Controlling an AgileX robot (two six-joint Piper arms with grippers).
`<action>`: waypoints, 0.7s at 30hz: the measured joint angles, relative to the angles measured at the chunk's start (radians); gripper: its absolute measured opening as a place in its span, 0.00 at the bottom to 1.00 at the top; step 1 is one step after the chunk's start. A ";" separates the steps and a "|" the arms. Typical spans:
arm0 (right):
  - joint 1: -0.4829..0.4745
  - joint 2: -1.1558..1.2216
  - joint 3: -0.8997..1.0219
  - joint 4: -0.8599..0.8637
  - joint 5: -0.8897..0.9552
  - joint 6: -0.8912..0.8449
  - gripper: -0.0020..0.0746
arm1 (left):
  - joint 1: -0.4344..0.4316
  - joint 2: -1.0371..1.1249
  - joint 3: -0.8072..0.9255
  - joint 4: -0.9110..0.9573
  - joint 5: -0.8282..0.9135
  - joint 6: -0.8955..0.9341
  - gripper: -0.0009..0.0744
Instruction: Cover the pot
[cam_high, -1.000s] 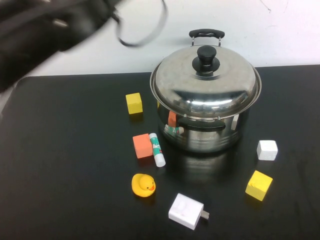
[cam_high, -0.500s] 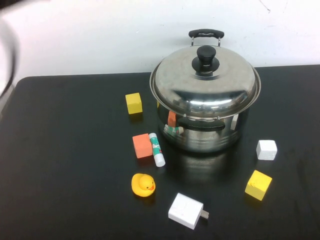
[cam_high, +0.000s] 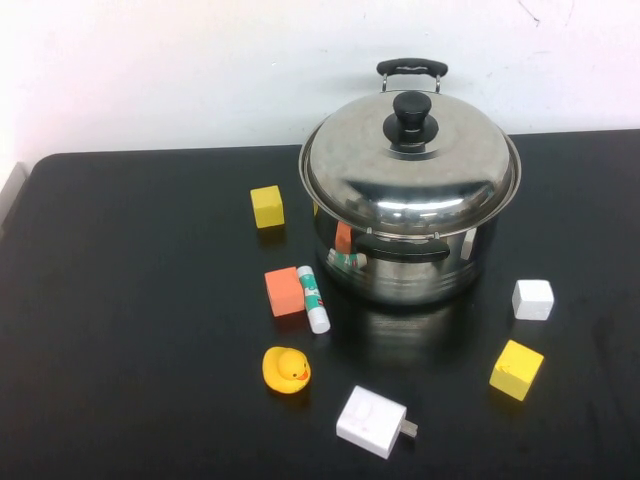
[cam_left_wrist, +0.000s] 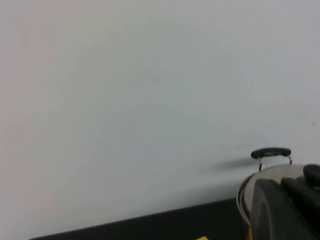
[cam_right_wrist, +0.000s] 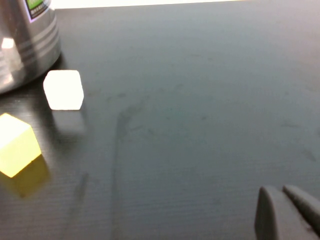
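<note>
The large steel pot stands at the back middle of the black table, with the domed steel lid and its black knob sitting on it. Neither arm shows in the high view. In the left wrist view my left gripper is raised, its fingers together and empty, facing the white wall; the pot's far handle and the lid's edge show behind it. In the right wrist view my right gripper is low over the table, fingers together and empty, well away from the pot's wall.
Around the pot lie a yellow cube, an orange cube, a glue stick, a rubber duck, a white charger, a white cube and another yellow cube. A white wall stands behind.
The left arm, at the high view's top left a second ago, has drawn back out of that view. The pot, the lid and the small things have not moved.
</note>
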 joint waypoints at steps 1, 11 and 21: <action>0.000 0.000 0.000 0.000 0.000 0.000 0.02 | 0.000 -0.002 0.007 0.000 0.002 0.000 0.01; 0.000 0.000 0.000 0.000 0.000 0.000 0.02 | 0.000 -0.026 0.052 0.000 0.034 0.019 0.01; 0.000 0.000 0.000 0.000 0.000 0.000 0.02 | 0.095 -0.265 0.147 -0.035 0.008 -0.273 0.01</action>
